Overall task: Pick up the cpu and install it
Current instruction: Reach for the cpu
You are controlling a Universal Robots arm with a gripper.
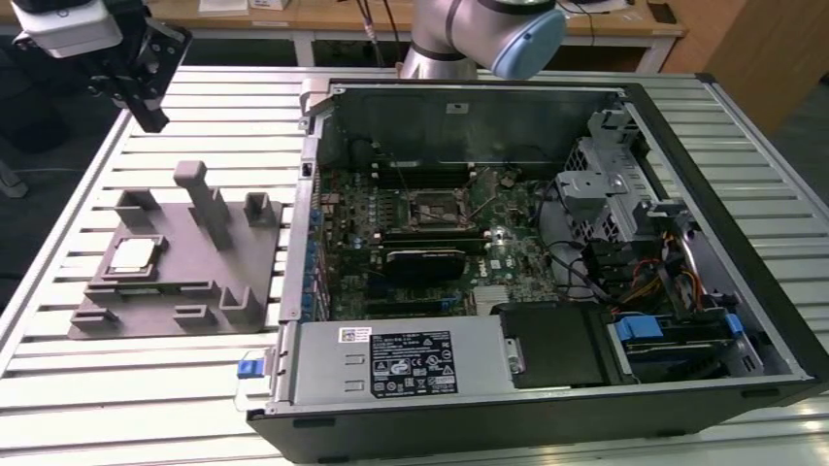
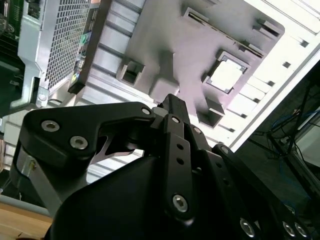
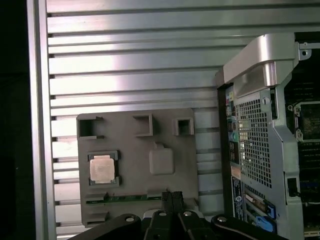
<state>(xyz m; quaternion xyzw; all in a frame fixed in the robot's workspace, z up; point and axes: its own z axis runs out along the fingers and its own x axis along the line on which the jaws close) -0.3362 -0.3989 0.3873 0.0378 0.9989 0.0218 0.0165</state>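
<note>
— Well, what sort of surface?

— Ribbed aluminium tabletop [image 1: 116, 398], pale slats running across, shining under the room lights. Carries two things: a grey fixture plate [image 1: 162, 316] by the edge on the exterior view's left, and an open computer case [image 1: 725, 204] lying on its side, from the middle out to the edge on the exterior view's right.

— And round about?

— A wooden bench [image 1: 324, 15] just past the far edge. A wooden panel [image 1: 764, 49] off the far corner on the exterior view's right. Dark beyond the edge beside the fixture plate.

— Inside the case?

— Green motherboard [image 1: 506, 262] facing up, with a black-framed socket [image 1: 433, 206] near its middle. A labelled power supply [image 1: 402, 364] along the wall nearest the tabletop's near edge.

— And the cpu [image 1: 134, 254]?

— Lies flat in a square recess of the fixture plate, silvery top up, on the side of the plate nearest the tabletop's edge. Shows again as a pale square, the cpu [image 3: 102, 168], in the first wrist view, framed by the recess walls. Well apart from the socket, with the case wall between.

— And the gripper [image 1: 147, 116]?

— Hangs high over the tabletop's far corner on the exterior view's left, pointing down, beyond the fixture plate and touching nothing. Jaws together, nothing between them. Arm [image 1: 480, 29] rising behind the case at the far edge.
</note>
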